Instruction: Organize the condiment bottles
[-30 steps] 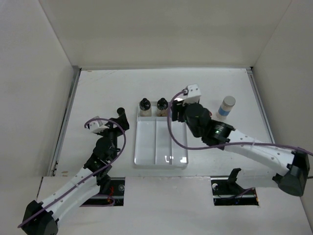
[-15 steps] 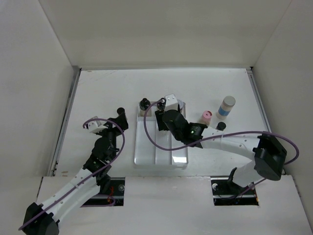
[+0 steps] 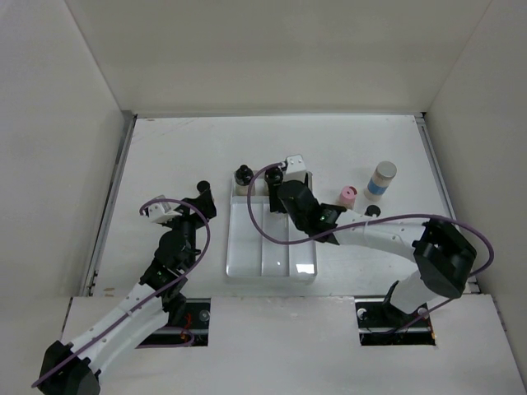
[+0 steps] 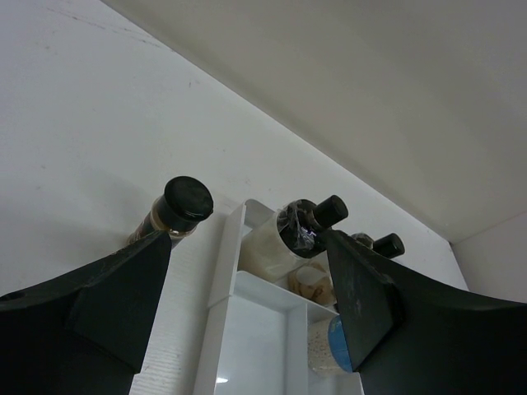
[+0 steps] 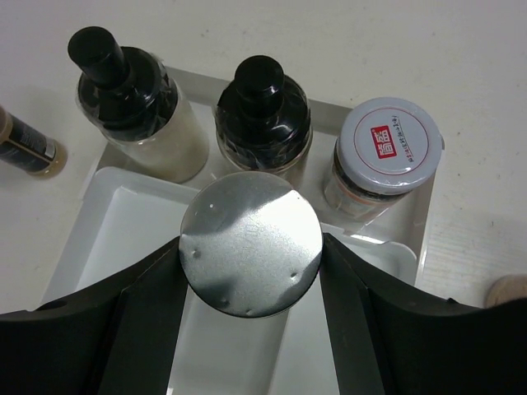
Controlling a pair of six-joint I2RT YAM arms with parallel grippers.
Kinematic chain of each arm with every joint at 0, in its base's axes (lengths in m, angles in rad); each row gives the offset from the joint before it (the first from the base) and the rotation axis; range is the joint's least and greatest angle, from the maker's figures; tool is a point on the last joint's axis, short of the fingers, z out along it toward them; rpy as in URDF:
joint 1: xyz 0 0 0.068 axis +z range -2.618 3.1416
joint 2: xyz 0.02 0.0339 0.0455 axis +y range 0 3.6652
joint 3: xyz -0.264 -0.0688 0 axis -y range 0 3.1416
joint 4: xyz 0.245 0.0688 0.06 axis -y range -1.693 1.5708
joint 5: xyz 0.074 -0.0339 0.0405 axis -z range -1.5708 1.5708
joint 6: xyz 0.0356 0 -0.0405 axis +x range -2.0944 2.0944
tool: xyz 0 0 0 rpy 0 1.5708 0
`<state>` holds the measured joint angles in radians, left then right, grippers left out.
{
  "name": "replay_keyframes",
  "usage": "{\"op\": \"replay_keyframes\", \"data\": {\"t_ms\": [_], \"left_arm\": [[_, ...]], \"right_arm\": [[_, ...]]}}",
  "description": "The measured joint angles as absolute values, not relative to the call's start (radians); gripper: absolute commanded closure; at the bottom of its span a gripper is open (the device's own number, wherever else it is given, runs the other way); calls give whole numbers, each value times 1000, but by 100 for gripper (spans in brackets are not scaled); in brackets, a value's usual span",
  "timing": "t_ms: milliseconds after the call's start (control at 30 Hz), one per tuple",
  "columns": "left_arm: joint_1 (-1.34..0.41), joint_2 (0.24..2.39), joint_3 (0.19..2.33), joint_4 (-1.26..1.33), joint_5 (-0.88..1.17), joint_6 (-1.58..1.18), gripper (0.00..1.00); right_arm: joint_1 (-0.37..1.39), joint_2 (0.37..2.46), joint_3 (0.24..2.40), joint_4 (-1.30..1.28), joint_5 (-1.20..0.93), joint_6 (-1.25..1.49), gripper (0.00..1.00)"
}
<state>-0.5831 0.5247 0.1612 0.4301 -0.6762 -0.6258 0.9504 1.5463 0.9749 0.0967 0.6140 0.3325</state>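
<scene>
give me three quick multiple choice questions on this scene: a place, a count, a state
1. Where is the pink-lidded jar? A) on the table right of the tray B) inside the tray C) between the left arm's jaws
2. How many bottles stand along the tray's far end? A) one B) three C) five
3. The jaws of the right gripper are: A) open, empty B) out of view C) shut on the silver-lidded bottle
Answers: A, it sits on bare table beside the tray; B, two black-capped bottles and a grey-lidded jar; C, both jaws press its lid.
</scene>
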Motion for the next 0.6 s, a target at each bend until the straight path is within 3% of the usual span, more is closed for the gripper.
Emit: {"op": "replay_keyframes", "data": {"t_ms": [133, 333, 500, 600], "left_arm": [[-583, 524, 161, 430, -676, -626, 24], [-583, 524, 161, 430, -672, -626, 24], [-583, 518, 161, 430, -672, -626, 24], [-583, 518, 161, 429, -670, -626, 24]], "right_arm": [[950, 1546, 973, 104, 615, 341, 20], [950, 1494, 973, 87, 615, 348, 6], [928, 1290, 944, 59, 611, 353, 8], [828, 1135, 895, 53, 612, 364, 10]]}}
